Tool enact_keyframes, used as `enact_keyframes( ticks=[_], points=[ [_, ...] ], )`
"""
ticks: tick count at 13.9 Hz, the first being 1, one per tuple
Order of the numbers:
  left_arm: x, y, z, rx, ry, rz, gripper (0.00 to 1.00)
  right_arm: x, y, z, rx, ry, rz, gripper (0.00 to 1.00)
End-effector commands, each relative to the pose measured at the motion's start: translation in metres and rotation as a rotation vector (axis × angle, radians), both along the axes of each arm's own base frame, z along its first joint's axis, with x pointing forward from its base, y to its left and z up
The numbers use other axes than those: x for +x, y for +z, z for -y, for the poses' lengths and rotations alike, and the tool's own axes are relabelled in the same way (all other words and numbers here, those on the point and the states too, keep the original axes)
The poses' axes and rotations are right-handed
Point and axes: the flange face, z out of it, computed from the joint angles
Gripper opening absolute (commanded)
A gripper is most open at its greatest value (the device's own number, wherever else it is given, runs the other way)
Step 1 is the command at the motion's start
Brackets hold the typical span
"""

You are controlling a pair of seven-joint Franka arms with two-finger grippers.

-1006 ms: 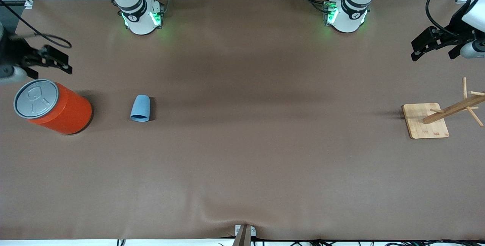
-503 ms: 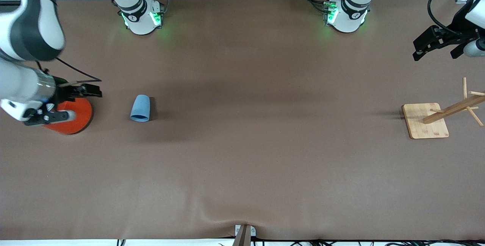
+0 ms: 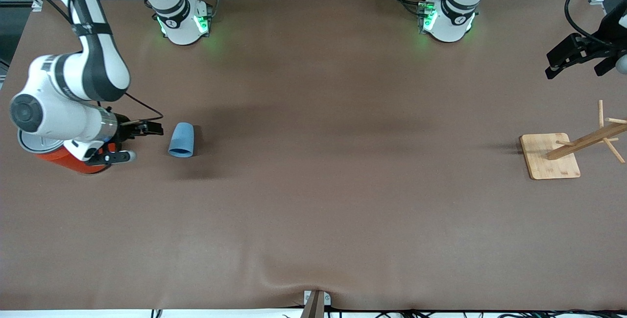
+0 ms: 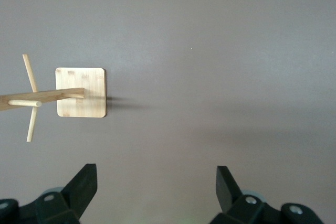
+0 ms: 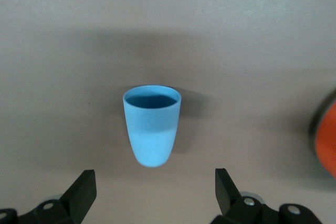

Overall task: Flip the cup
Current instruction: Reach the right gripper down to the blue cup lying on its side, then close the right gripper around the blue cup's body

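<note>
Right wrist view shows our right gripper spread, the light-blue cup at twelve o'clock; we should straddle its sidewall squarely.

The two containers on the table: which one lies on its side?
The small light-blue cup lies on its side, apart from the open right pincer. The big orange can stands upright.

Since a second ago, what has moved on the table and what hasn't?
The right gripper swung in from the table's edge, over the orange can, and now sits open beside the cup, not touching it. The left gripper drifted slightly outward, open, holding nothing. Cup, can and wooden rack have not moved.
</note>
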Motion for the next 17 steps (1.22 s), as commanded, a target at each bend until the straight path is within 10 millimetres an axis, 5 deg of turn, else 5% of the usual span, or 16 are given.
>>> enact_keyframes(
  ticks=[1, 7, 14, 17],
  points=[
    [0.012, -0.011, 0.012, -0.010, -0.040, -0.012, 1.00, -0.025, -0.026, -0.021, 0.003, 0.010, 0.054, 1.00],
    [0.015, -0.021, 0.048, -0.011, -0.107, -0.023, 1.00, -0.049, -0.099, -0.028, -0.011, 0.011, 0.117, 1.00],
    [0.022, -0.026, 0.046, -0.073, -0.173, -0.018, 1.00, -0.057, -0.137, -0.026, -0.017, 0.001, 0.138, 0.99],
    [0.023, -0.021, 0.037, -0.074, -0.162, -0.006, 1.00, -0.056, -0.140, -0.029, -0.015, 0.005, 0.124, 0.10]
  ],
)
